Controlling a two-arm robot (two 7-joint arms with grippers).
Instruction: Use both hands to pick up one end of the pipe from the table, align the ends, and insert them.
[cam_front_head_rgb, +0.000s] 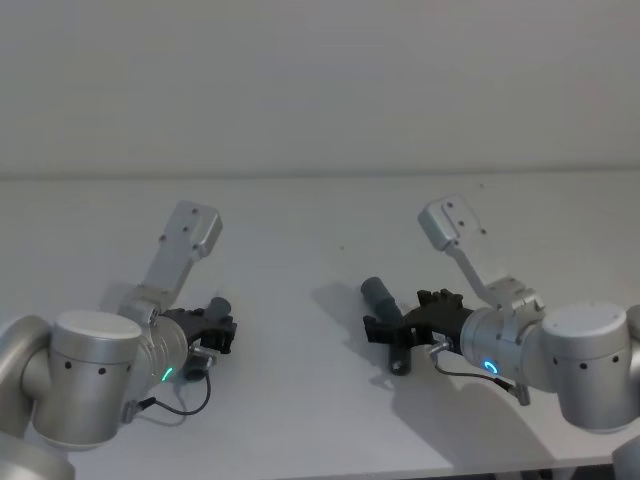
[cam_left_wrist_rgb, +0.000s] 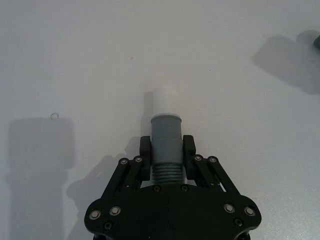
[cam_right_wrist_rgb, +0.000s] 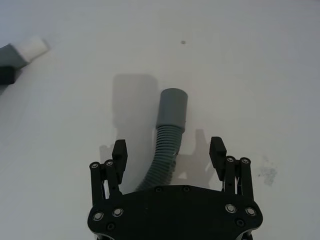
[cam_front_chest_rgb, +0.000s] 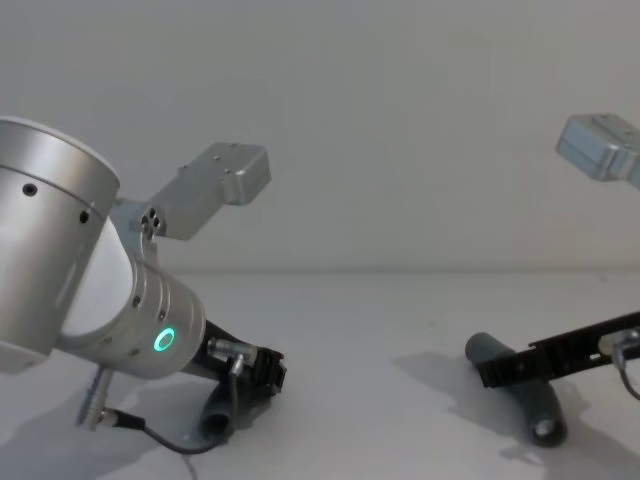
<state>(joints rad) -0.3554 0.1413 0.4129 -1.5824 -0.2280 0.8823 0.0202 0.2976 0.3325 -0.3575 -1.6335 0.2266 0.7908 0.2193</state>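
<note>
- Left gripper (cam_left_wrist_rgb: 166, 150): low over the table (cam_front_head_rgb: 300, 220) on the robot's left side. Fingers clamped on the white-tipped pipe piece (cam_left_wrist_rgb: 165, 132), gripping where the ribbing meets the smooth collar.
- White tip (cam_left_wrist_rgb: 165, 100): sticking out forward past the fingertips, nothing in its way. Not lifted clear: resting on the surface.
- Between the two pieces: bare table, ends well apart and not facing each other.
- Socket pipe piece (cam_right_wrist_rgb: 161, 160): lying on the table on the robot's right. Ribbed body running between the fingers of the right gripper, socket collar (cam_right_wrist_rgb: 173, 107) beyond the fingertips.
- Right gripper (cam_right_wrist_rgb: 168, 150): down near the table, fingers spread wide, one on either side of the ribbed body, neither touching it.
- Progress, as judged: left grasp made; right grasp lined up but not yet closed.
- Left to do: close the right fingers on the ribs, raise that piece, turn tip and socket to face each other, align, push in.
- Caution, as judged: bent ribbed hose likely to flex, so the socket may droop off axis once lifted.
</note>
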